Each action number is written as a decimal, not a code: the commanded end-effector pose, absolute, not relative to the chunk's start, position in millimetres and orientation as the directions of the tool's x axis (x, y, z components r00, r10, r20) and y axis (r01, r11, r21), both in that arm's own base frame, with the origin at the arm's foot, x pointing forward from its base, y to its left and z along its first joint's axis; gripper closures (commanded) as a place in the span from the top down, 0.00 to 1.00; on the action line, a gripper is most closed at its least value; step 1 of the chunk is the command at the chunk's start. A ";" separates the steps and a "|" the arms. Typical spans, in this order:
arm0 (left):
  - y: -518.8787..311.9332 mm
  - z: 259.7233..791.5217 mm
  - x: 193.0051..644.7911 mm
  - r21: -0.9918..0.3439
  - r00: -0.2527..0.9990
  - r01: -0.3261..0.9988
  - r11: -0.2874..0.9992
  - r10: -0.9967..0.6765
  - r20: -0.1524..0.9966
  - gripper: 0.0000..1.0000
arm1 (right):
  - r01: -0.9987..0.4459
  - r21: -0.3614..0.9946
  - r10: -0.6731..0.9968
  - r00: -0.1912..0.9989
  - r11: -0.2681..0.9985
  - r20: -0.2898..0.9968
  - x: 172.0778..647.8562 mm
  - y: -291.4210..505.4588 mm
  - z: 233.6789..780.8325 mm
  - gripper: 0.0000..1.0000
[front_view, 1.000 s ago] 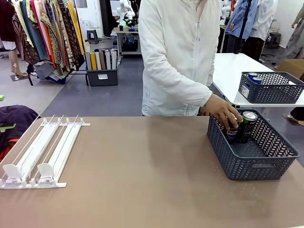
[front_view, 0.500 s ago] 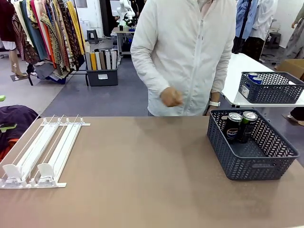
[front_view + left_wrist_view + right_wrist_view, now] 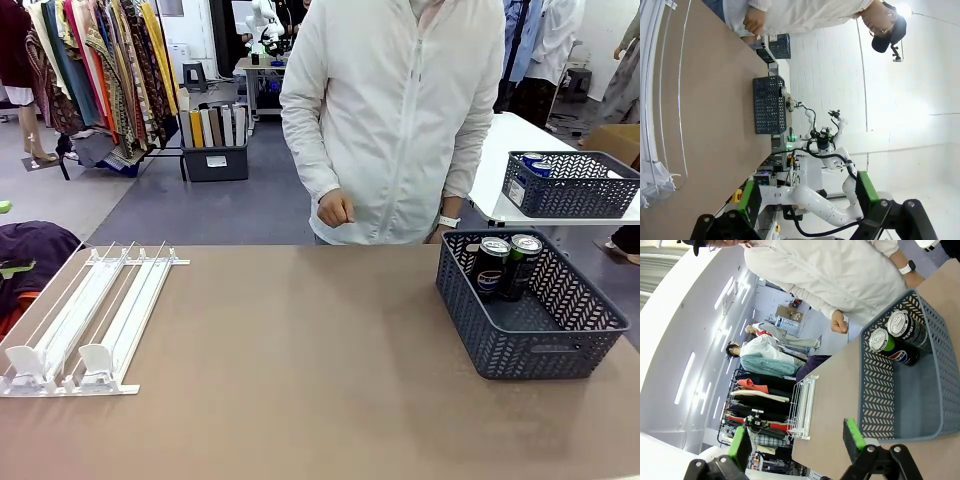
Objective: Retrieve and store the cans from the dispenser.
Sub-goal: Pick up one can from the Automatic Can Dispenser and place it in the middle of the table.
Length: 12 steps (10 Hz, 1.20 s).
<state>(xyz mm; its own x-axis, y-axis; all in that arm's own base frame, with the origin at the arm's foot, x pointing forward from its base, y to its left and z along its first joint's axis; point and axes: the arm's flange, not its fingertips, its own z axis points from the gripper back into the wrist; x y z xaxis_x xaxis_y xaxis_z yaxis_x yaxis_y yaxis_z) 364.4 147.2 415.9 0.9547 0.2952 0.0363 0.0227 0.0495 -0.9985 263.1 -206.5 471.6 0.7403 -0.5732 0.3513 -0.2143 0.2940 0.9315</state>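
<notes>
While I look across from the front, the white dispenser (image 3: 85, 320) lies with bare lanes at the desk's (image 3: 300, 370) left edge, and two dark cans (image 3: 505, 265) stand upright, side by side, in the far corner of the grey basket (image 3: 530, 350) on the right. The person's hand (image 3: 335, 210) hangs curled just past the far edge. On my left wrist cam, the left pincer (image 3: 805, 192) stands wide apart, holding nothing, off the desk. Right wrist cam: the right pincer (image 3: 797, 440) is also spread apart, and I see both cans from above in that basket.
</notes>
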 end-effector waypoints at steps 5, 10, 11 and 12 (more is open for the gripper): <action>145.1 419.4 361.3 -0.999 0.952 0.031 0.029 0.302 0.039 1.00 | -0.235 0.931 -0.587 0.726 0.278 0.358 266.2 -205.4 474.9 1.00; 145.1 419.4 361.3 -0.999 0.952 0.031 0.029 0.302 0.039 1.00 | -0.235 0.931 -0.587 0.726 0.278 0.358 266.2 -205.4 474.9 1.00; 145.1 419.4 361.3 -0.999 0.952 0.031 0.029 0.302 0.039 1.00 | -0.235 0.931 -0.587 0.726 0.278 0.358 266.2 -205.4 474.9 1.00; 145.1 419.4 361.3 -0.999 0.952 0.031 0.029 0.302 0.039 1.00 | -0.235 0.931 -0.587 0.726 0.278 0.358 266.2 -205.4 474.9 1.00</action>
